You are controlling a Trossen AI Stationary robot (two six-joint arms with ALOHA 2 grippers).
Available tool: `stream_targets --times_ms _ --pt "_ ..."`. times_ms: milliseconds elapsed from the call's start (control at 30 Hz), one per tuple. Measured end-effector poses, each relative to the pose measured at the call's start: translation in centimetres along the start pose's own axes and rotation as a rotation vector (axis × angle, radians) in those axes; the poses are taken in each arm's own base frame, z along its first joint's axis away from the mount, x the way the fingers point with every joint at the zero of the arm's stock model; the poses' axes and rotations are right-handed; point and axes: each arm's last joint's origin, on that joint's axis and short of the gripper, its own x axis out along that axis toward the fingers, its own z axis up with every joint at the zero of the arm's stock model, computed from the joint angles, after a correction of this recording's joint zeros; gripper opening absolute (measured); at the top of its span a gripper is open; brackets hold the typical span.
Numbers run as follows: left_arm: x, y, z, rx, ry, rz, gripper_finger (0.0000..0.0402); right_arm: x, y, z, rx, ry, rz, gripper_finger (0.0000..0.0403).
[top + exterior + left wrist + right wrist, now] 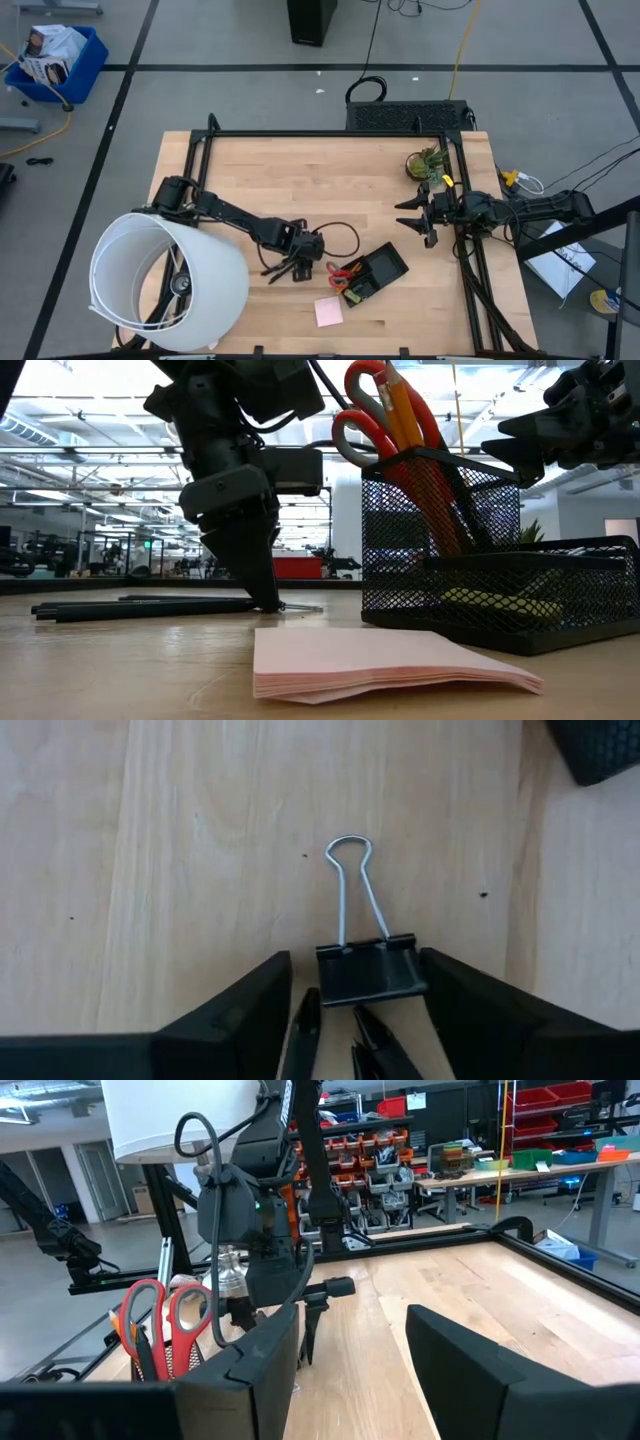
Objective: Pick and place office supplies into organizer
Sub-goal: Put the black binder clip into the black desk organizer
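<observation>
My left gripper [296, 264] is open and points down at the table's middle. A small black binder clip [367, 974] lies flat between its fingers, wire handle [349, 890] pointing away. Black pens [130, 606] lie on the table beside it, and their tips show in the left wrist view [304, 1020]. The black mesh organizer [380, 270] holds red-handled scissors [368, 420] and an orange pencil [405, 410] upright in its cup. A pink sticky-note pad [328, 311] lies flat near the front edge. My right gripper [414, 216] is open and empty above the table's right side. My left gripper comes from above, with one finger [250, 1015] on each side of the clip's black body. One finger [465, 1010] stands right at the clip's side edge [418, 968]. I cannot tell whether it touches. The clip lies flat on the table.
A large white lampshade-like cylinder [165, 282] lies at the front left. A small potted plant [425, 162] stands at the far right. A black frame rail [330, 133] runs round the table's edge. Bare wood lies across the far middle.
</observation>
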Motion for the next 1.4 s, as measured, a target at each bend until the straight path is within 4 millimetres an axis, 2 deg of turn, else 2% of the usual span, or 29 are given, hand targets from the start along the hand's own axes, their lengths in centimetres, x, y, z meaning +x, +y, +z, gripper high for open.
stream_targets --times_ms 167,300,633,800,1033,1200,1400 --pt "0.0 0.0 0.0 0.0 -0.001 0.007 0.017 0.0 0.0 0.0 0.0 0.0 0.0 0.0183" --pt "0.0 0.1 0.0 -0.006 -0.008 0.021 0.0144 0.0 0.0 0.0 0.0 0.0 0.0 0.0183" --pt "-0.5 0.9 0.9 -0.036 -0.078 0.025 0.0164 0.0 0.0 0.0 0.0 0.0 0.0 0.0183" --pt "-2.1 0.8 1.5 -0.054 -0.135 0.02 0.0145 0.0 0.0 0.0 0.0 0.0 0.0 0.0183" --pt "-5.3 0.8 2.7 -0.032 -0.282 -0.015 0.0162 0.0 0.0 0.0 0.0 0.002 0.0 0.0183" --pt "-7.8 1.0 3.4 0.014 -0.389 -0.027 0.0149 0.0 0.0 0.0 0.0 0.003 0.0 0.0183" --pt "-8.8 1.9 5.1 0.097 -0.541 -0.089 0.0152 0.0 0.0 0.0 0.0 0.003 0.0 0.0183"
